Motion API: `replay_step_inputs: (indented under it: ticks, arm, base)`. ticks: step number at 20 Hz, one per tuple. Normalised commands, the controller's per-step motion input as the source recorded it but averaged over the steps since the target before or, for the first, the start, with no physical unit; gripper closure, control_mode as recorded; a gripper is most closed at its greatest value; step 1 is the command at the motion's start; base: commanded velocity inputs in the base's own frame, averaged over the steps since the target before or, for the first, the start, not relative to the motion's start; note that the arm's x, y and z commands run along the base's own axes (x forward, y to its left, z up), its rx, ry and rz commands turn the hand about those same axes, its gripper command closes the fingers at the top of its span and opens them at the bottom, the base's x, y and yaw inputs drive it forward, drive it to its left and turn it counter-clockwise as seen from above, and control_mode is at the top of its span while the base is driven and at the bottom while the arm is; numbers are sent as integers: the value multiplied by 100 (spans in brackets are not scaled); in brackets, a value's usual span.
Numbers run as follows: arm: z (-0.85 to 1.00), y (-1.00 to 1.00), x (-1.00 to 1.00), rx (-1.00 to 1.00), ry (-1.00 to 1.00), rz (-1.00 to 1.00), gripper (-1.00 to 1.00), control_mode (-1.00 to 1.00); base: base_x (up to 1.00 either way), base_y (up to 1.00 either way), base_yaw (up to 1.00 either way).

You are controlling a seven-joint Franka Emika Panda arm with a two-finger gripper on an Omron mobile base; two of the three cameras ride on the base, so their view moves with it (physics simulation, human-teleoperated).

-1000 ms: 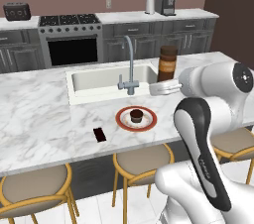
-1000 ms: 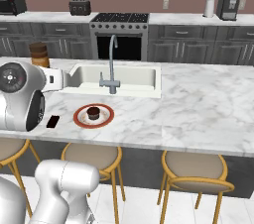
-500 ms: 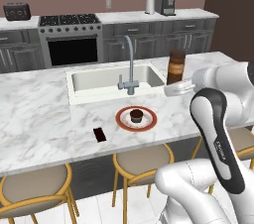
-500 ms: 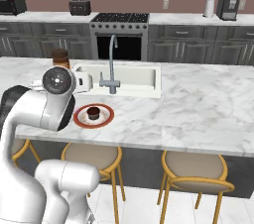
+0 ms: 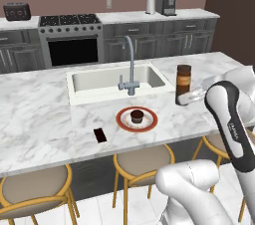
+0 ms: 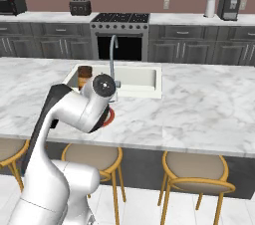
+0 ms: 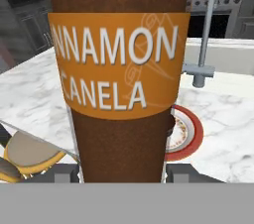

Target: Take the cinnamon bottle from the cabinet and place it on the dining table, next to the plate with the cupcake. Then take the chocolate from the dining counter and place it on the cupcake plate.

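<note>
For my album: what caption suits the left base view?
End effector holds the cinnamon bottle over the counter, right of the cupcake plate.

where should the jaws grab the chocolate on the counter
The chocolate lies flat on the marble counter, left of the cupcake plate. It is low and thin, so probably come straight down from above and pinch across its short width, on the long edges.

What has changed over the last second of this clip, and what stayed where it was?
The arm swung the cinnamon bottle further right along the counter, past the sink, with the gripper still clamped on it. It is upright, right of the cupcake plate; whether it touches the marble cannot be told. The cupcake, the chocolate and the faucet did not move.
</note>
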Motion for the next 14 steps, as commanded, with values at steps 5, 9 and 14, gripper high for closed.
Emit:
replay_step_inputs:
  ticks: [5,9,14]
  arm:
    - [-69,-37,23,1,3,8,100,-100]
    - [-36,-18,39,3,0,0,100,-100]
    - [-48,-7,50,0,8,0,100,-100]
  base:
    - [0,0,0]
    - [0,0,0]
    - [0,0,0]
